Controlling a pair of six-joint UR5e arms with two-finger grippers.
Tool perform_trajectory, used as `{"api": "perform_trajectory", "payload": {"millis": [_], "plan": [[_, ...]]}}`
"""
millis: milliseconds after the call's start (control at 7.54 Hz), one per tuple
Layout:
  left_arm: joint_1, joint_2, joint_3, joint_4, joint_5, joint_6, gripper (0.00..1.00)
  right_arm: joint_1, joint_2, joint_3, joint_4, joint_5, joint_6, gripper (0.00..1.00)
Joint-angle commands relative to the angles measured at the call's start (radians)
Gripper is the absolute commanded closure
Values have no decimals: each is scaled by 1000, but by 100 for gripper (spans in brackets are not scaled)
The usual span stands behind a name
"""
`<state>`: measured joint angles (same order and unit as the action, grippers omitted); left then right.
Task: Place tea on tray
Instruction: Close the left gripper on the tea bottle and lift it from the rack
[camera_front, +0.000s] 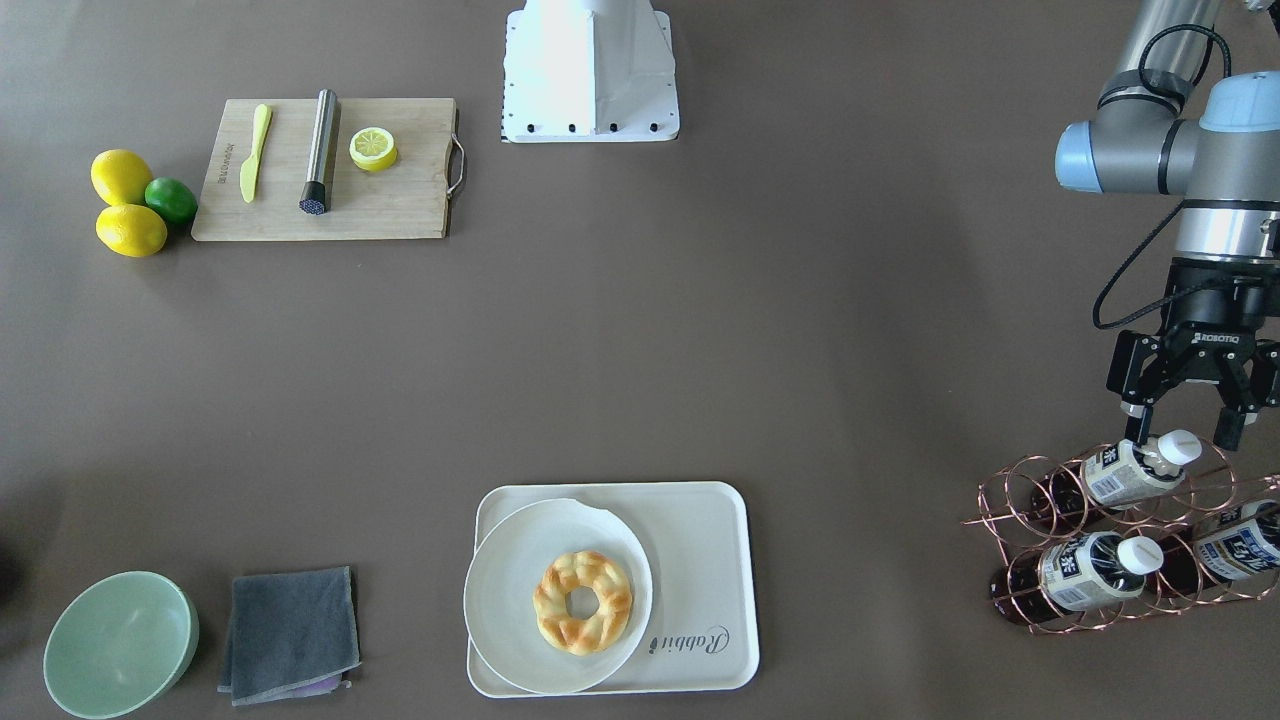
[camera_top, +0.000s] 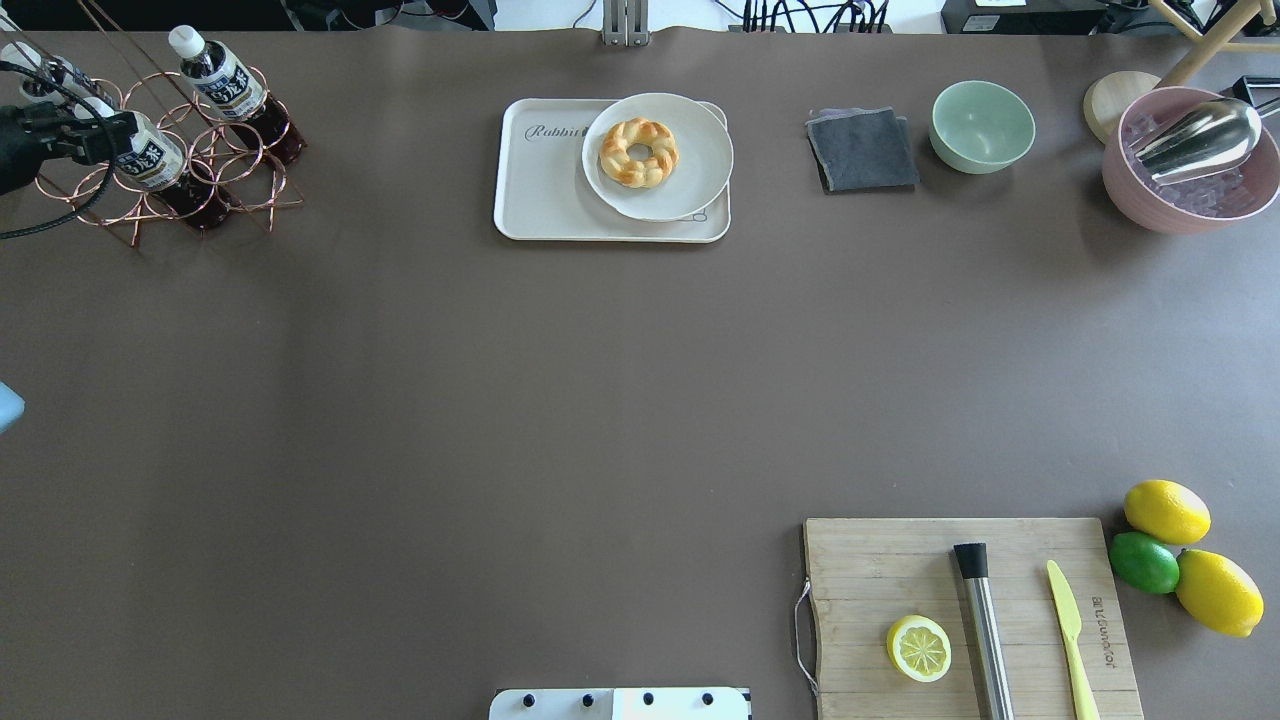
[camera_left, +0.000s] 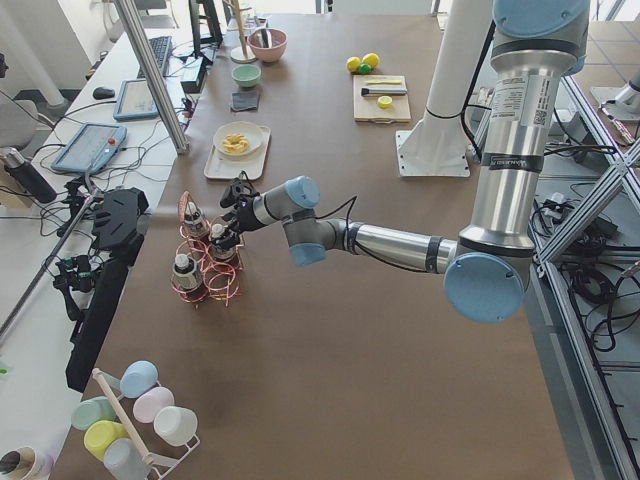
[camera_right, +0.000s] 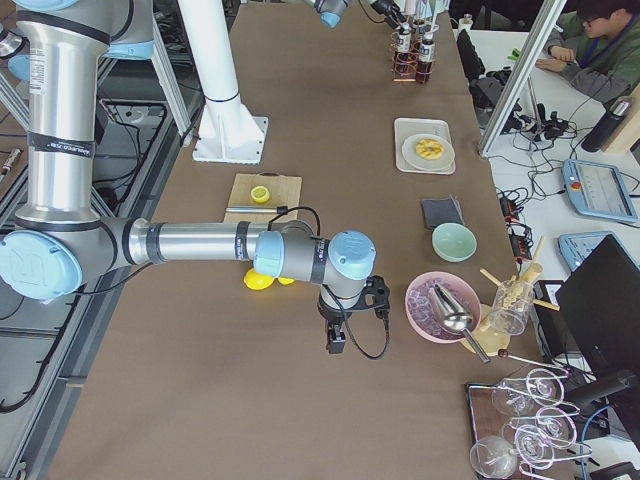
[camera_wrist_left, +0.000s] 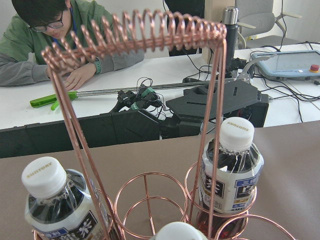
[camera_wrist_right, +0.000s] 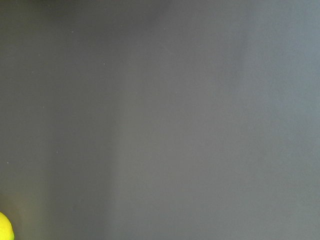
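1. The jaws of your left gripper stand apart, straddling the capped end of the small clear plastic bottle of dark tea, which stands upright in the copper wire rack.
2. It is likely full, smooth and squashy: grip just below the white cap.
3. The cream rectangular tray lies well apart.

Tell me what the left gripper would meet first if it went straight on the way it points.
Most likely a tea bottle in the wire rack: the open left gripper points at its white cap, fingers either side. Exact depth is unclear.
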<state>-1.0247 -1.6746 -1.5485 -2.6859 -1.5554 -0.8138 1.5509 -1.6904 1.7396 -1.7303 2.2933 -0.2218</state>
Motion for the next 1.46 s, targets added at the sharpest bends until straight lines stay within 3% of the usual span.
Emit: {"api": "perform_trajectory", "payload": {"millis": [0,133,265,398,1061,1326], "plan": [[0,-7,4,-6,0,1,10,0,0,0,0,0,-1,0],[0,-7,4,-8,0,-2,38,0,0,0,0,0,-1,0],[0,-7,2,-8,-2,-2,80,0,0,0,0,0,-1,0],[0,-7,2,-8,-2,-2,100,0,0,0,0,0,-1,0],[-29,-7,-13,-6,-12,5,100,0,0,2,0,0,-1,0],[-101,-7,-44,15,-136,7,100,0,0,2,0,0,-1,0]]}}
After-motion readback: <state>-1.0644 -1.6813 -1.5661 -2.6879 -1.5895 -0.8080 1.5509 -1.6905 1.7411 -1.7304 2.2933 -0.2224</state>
